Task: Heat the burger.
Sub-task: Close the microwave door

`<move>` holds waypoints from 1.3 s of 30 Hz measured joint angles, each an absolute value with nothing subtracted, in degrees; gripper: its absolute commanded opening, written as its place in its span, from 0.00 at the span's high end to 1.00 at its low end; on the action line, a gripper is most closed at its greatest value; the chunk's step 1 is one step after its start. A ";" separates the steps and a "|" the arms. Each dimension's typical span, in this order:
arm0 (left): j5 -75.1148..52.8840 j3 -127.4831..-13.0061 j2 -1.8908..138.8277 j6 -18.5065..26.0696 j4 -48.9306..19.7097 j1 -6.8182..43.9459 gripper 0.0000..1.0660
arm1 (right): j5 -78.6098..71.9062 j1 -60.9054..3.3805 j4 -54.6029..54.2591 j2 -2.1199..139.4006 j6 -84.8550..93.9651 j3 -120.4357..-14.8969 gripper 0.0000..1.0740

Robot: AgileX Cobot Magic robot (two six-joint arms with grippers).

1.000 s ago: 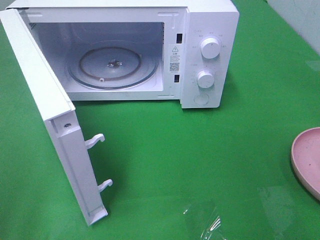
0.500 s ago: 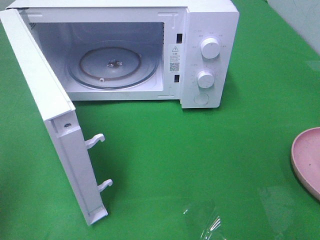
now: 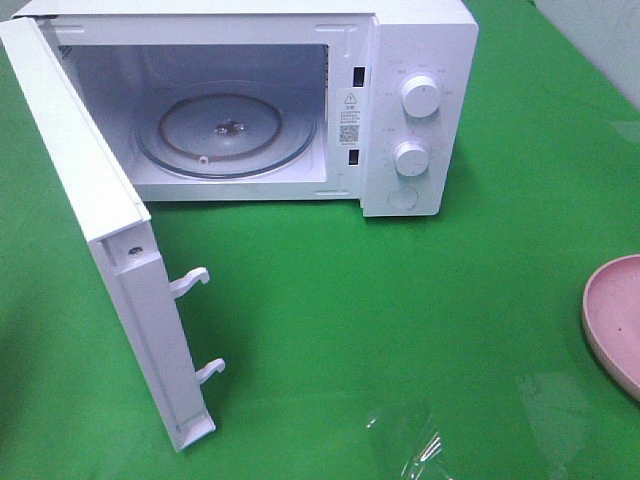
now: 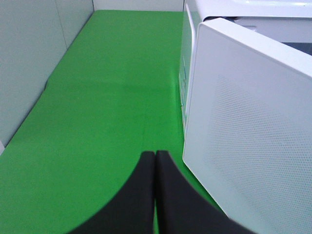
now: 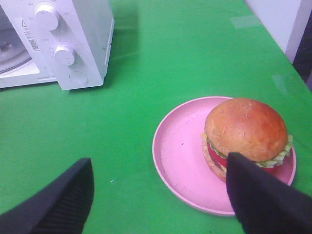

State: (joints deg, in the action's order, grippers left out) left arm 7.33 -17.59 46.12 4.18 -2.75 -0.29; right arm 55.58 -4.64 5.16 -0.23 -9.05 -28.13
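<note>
A: Anything moved since a second ago?

B: From above, nothing has: the microwave point(image 3: 250, 100), its door point(image 3: 110, 270) and the pink plate point(image 3: 612, 318) sit as before.

A: The containers?

B: The microwave cavity holds only its glass turntable point(image 3: 225, 133). The burger point(image 5: 246, 136) sits on the plate, toward one side, the rest of the plate bare.

A: The claws?

B: The left gripper point(image 4: 155, 158) has its fingers pressed together on nothing, just beside the door's outer face. The right gripper point(image 5: 158, 195) is spread wide above the plate, one finger point(image 5: 263, 200) overlapping the burger's edge in view, gripping nothing.

A: Room to move?

B: Open green cloth point(image 3: 400, 290) lies between door and plate; the door swings far out.
</note>
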 measured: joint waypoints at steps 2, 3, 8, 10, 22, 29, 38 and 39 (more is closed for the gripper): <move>12.61 -15.36 47.73 3.61 -2.75 -0.29 1.00 | 55.58 -4.64 5.16 -0.23 -9.05 -28.13 0.32; 12.61 -15.36 47.73 3.61 -2.75 -0.29 1.00 | 55.58 -4.64 5.16 -0.23 -9.05 -28.13 0.32; 24.01 -12.20 53.34 -0.40 -1.55 -0.29 1.00 | 55.58 -4.64 5.16 -0.23 -9.05 -28.13 0.32; 28.53 -11.97 57.30 -4.70 3.15 -0.29 1.00 | 55.58 -4.64 5.16 -0.23 -9.05 -28.13 0.32; 43.09 -12.09 70.87 -22.46 27.22 -0.29 1.00 | 55.58 -4.64 5.16 -0.23 -9.05 -28.13 0.32; 45.26 -13.06 76.09 -22.80 27.22 2.69 1.00 | 55.58 -4.64 5.16 -0.23 -9.05 -28.13 0.32; 45.49 -13.24 79.76 -15.93 13.98 13.06 1.00 | 55.58 -4.64 5.16 -0.23 -9.05 -28.13 0.32; 45.55 -13.29 80.67 -14.78 10.43 15.58 1.00 | 55.58 -4.64 5.16 -0.23 -9.05 -28.13 0.32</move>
